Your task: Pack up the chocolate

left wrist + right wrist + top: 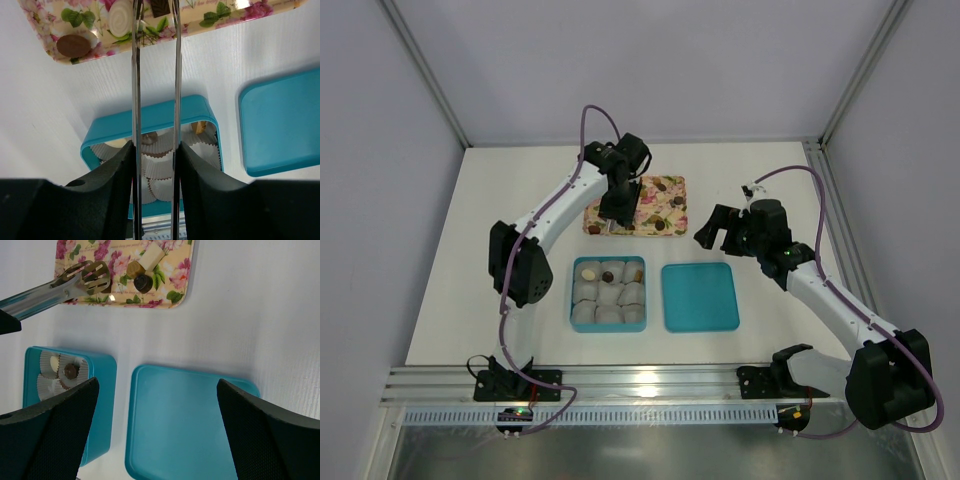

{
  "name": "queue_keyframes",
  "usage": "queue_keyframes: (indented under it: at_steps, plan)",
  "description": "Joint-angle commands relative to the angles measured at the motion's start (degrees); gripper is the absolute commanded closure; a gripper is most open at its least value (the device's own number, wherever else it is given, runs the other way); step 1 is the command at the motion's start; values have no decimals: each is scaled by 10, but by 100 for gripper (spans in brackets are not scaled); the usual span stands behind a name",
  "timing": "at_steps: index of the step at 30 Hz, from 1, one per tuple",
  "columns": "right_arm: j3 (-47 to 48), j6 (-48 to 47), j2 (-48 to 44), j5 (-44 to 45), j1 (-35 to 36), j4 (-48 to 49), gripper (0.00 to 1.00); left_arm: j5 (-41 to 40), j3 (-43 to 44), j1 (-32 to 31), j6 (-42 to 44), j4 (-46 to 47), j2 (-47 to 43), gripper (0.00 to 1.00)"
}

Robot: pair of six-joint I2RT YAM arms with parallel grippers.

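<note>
White table [500, 200], floral tray [45, 30]: dark chocolate [161, 7] between tongs [135, 75], long axis unreadable.

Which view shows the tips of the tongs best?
The right wrist view: the slotted tips of the tongs show broadside over the floral tray. The left wrist view shows their thin edges; the top view, little beneath the left gripper.

A white table [510, 185] sits inside pale grey walls [700, 60] with aluminium corner posts [427, 75].
</note>
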Motion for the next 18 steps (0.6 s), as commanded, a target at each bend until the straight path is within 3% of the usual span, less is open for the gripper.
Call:
queue_keyframes:
  at_steps: [1,18]
  plan:
    - [-2,-5,-9,4,3,10,0,-7,2,2,13,-9,-11,61]
    - [-1,-4,-12,1,3,8,0,11,-16,0,12,-9,-13,64]
